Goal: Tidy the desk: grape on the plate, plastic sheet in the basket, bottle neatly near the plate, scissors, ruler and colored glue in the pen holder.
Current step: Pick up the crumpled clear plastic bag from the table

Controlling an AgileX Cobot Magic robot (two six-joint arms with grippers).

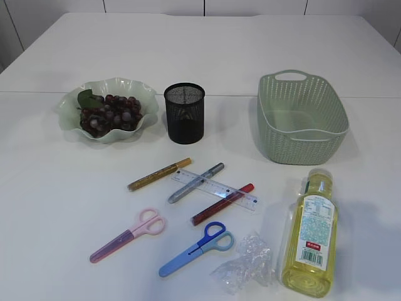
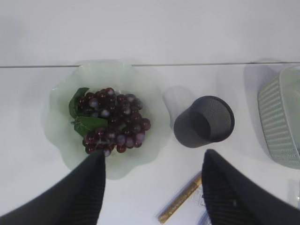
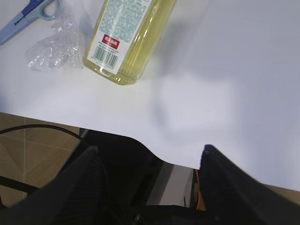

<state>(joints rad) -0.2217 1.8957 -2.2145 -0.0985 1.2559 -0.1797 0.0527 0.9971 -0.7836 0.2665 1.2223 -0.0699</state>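
The bunch of dark red grapes (image 1: 109,113) lies on the pale green wavy-edged glass plate (image 1: 70,100), toward the far left of the white tabletop (image 1: 56,207). Just to its right the black mesh cylindrical pen holder (image 1: 184,113) stands upright. The pale green woven plastic basket (image 1: 301,118) sits at the far right.

Near the centre, the gold glitter glue pen (image 1: 159,174), the silver glitter glue pen (image 1: 195,183) and the red glitter glue pen (image 1: 222,204) lie flat; the clear plastic ruler (image 1: 215,190) lies across the silver and red pens. The pink-handled scissors (image 1: 128,235) and the blue-handled scissors (image 1: 197,249) lie toward the near edge. The crumpled clear plastic sheet (image 1: 245,263) rests beside the blue scissors. The clear bottle of yellow liquid (image 1: 311,234) lies on its side near the near right corner.

The left gripper (image 2: 153,187) hangs above the plate, fingers apart, holding nothing. The right gripper (image 3: 149,183) hangs over the near edge, fingers apart, empty.
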